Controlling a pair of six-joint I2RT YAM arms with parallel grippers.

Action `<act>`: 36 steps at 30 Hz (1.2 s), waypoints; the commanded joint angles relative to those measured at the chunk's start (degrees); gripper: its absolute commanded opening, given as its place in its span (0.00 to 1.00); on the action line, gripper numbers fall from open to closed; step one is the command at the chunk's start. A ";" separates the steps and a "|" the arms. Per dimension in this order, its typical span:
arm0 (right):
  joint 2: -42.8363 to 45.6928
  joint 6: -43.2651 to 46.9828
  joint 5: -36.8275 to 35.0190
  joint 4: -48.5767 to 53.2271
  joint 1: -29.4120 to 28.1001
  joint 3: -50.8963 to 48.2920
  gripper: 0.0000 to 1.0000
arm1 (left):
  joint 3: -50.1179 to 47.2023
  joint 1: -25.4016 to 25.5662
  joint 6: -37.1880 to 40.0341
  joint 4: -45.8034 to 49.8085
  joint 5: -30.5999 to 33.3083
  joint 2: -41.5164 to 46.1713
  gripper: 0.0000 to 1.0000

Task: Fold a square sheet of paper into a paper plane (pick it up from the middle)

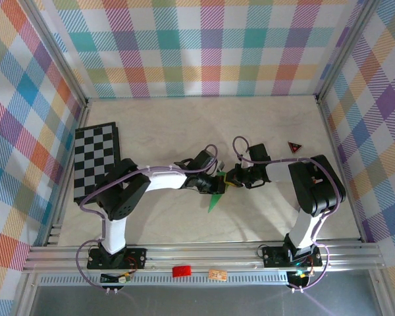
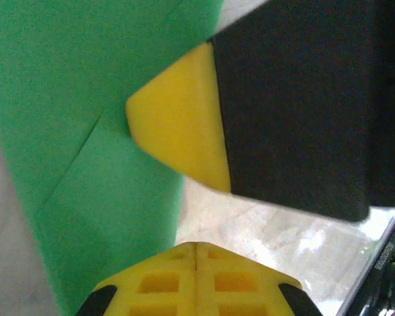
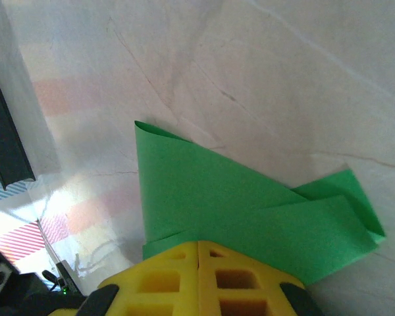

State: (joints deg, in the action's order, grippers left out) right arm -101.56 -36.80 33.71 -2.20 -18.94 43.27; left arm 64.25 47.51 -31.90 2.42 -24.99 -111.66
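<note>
A: Where was the paper?

B: Middle of the top view, just below where your two grippers met. The green paper (image 1: 215,201) lay partly folded, with a pointed tip aimed at the bottom of the frame. Creases showed in both wrist views.

A: Jaws?

B: Your right gripper (image 3: 197,245) had them pressed together and, as I read it, pinching the paper's near edge. The sheet fanned out from under the tips. Your left gripper (image 2: 196,247) had them pressed together too. Paper ran just beside it at lower left, but I couldn't tell if any was caught.

A: Why nose to nose?

B: Probably one end held the fold while the other worked a crease. In the left wrist view the right arm's yellow fingertip (image 2: 178,131) sat over the paper's edge, very near yours.

A: Room?

B: Tight between the grippers, so that's your collision risk. Bare table (image 1: 164,122) lay toward the top of the frame. The chessboard (image 1: 96,161) was well apart at left, and the red-and-black triangle (image 1: 294,147) well apart at upper right. In the right wrist view one paper corner curled up off the table and could snag.
</note>
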 commanded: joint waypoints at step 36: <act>-3.92 1.86 -6.47 4.98 0.30 -0.74 0.00 | -0.64 2.48 1.82 4.11 0.00 7.19 0.04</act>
State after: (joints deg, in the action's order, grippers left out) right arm -102.30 -35.92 34.57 -1.78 -19.00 43.88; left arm 60.88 49.12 -28.93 8.01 -22.06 -101.51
